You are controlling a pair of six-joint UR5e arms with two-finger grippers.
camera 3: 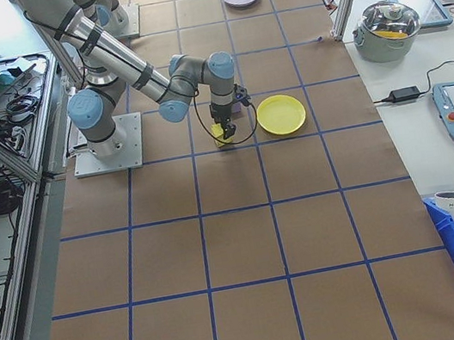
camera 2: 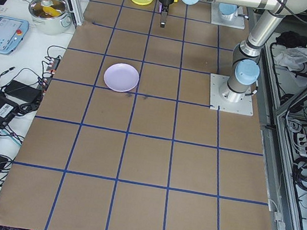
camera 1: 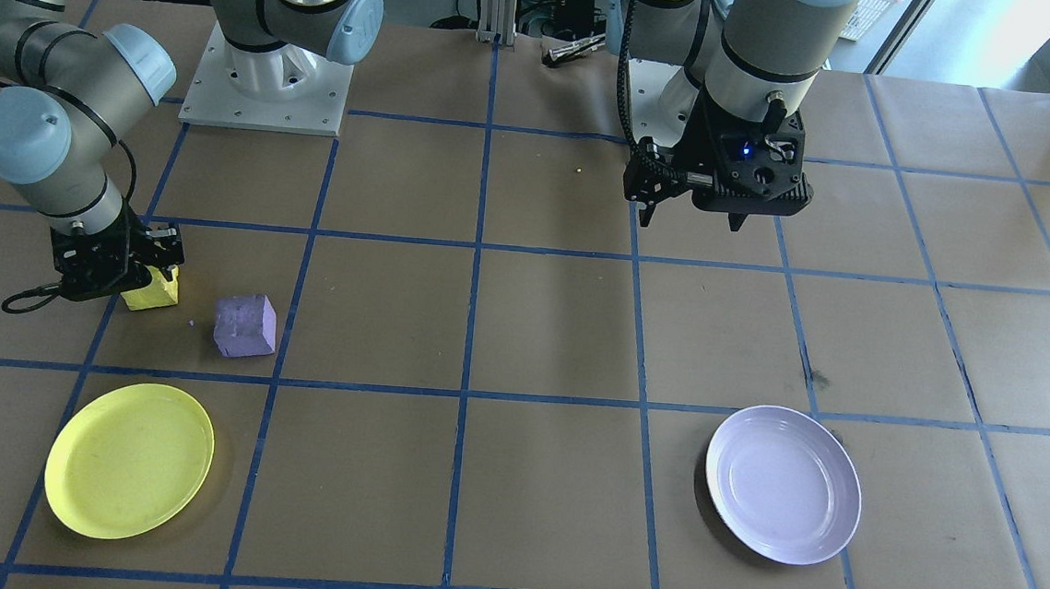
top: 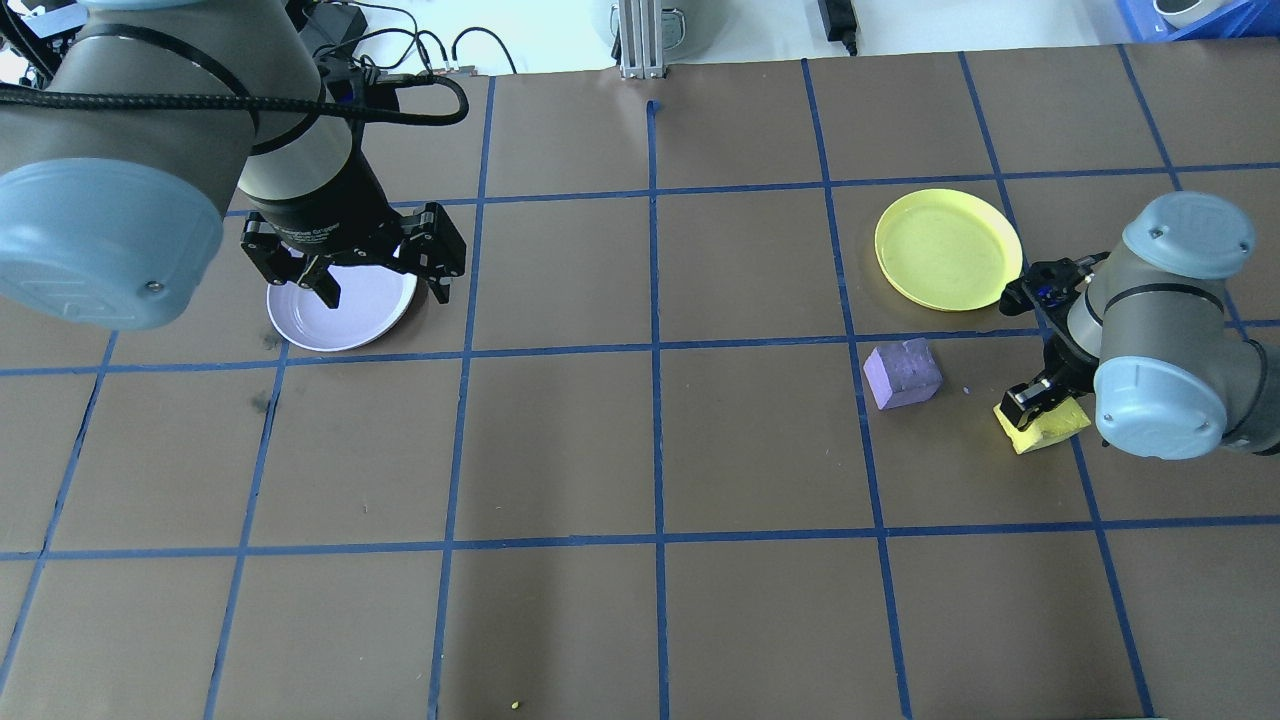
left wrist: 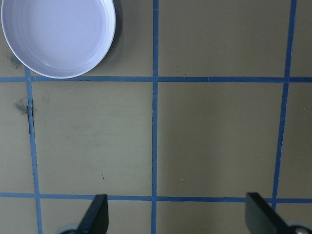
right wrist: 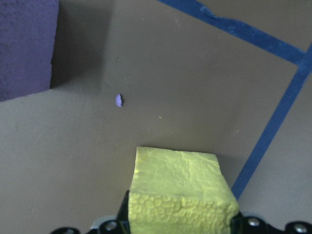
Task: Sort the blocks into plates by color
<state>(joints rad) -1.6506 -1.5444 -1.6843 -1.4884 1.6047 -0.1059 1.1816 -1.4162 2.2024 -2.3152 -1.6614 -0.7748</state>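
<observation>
Rough, pitted yellow block [right wrist: 180,195] sits clamped in the right tool [camera 1: 143,272]; left tool [top: 370,270] gapes wide.

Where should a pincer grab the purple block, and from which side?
From straight above, across two opposite flat side faces of the purple block. It sits flat on the table, slightly rotated to the grid lines, so turn the wrist to match. All sides look clear: the yellow block in the right pincer stands apart from it.

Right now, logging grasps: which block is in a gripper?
The yellow block, clamped by the right gripper. The purple block sits free on the table beside it.
</observation>
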